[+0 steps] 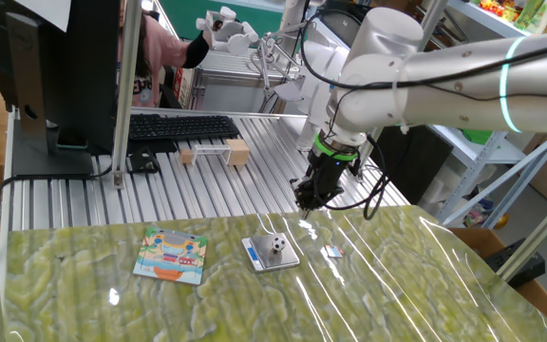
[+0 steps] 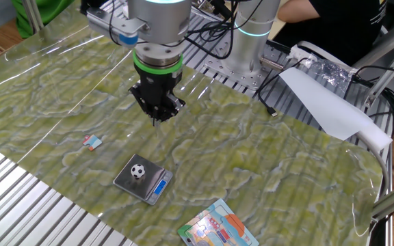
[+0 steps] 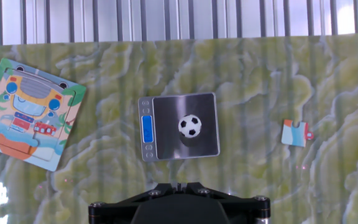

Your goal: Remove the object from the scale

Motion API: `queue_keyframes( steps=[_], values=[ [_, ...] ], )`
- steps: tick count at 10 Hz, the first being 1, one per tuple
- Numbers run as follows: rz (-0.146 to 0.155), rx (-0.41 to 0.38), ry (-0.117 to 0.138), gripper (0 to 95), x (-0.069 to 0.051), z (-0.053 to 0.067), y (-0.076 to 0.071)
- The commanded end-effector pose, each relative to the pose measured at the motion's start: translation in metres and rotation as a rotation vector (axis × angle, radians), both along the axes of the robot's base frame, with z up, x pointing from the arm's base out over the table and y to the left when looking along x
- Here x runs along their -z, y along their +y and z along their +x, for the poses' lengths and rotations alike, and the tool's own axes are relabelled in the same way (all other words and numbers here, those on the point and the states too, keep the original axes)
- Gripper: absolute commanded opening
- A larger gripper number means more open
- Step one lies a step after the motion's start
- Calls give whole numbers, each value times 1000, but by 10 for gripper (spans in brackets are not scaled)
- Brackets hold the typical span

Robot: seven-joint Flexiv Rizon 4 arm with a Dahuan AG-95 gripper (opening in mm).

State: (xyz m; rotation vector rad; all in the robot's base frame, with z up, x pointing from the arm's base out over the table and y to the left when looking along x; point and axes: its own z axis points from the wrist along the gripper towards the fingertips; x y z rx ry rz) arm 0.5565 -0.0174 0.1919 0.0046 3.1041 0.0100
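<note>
a white, rounded arm (image 1: pixel 444 66) with a glowing teal ring on its link, a green band above the black gripper (image 2: pixel 156 115), black cables looping beside the wrist, and dark tapered fingers (image 1: pixel 308 198) with small screws.

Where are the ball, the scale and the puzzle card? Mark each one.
ball (image 3: pixel 190 125), hand view, centre of the ball.
scale (image 3: pixel 166 142), hand view, bare metal platform left of the ball.
puzzle card (image 3: pixel 27 115), hand view, middle of the illustrated face.
</note>
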Motion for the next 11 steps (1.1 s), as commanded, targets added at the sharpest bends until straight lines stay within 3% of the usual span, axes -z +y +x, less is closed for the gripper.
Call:
queue_keyframes(
  steps=[1,3,7,11],
  values=[
    [-4,4,-10,0,1,1,-1],
    [-8,3,-20,0,2,2,-5],
    [-8,-44,-19,0,7,13,-26],
    [-8,-51,-20,0,11,28,-32]
  ],
)
